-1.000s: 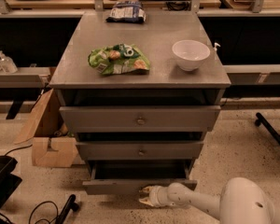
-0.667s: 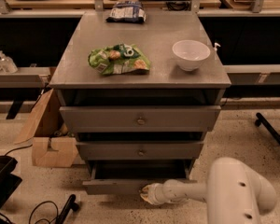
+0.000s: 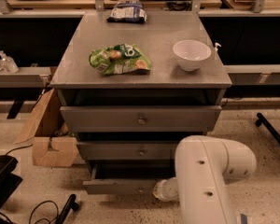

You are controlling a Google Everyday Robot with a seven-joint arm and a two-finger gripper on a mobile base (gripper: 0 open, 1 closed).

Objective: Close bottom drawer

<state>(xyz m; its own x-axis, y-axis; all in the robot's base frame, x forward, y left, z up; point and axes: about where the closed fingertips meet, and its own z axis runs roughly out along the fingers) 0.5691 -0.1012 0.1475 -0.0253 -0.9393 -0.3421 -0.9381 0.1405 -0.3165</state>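
**Bottom drawer open, gripper at its front**

The grey cabinet stands in the middle of the room. The robot's one white arm reaches in low from the right front. I count three drawers. The top drawer is the tallest, and the middle drawer sits under it. The bottom drawer is nearest the floor and stands out further towards me than the middle one.

The front of the bottom drawer runs left to right. The single gripper is just right of the middle of that front, just past the small knob. I judge the closing push must go straight back into the cabinet, away from the arm. I cannot tell whether the gripper is wide or narrow.

One cardboard box lies on the floor at the left. On top are two bags, a green bag and a blue bag, and one white bowl.
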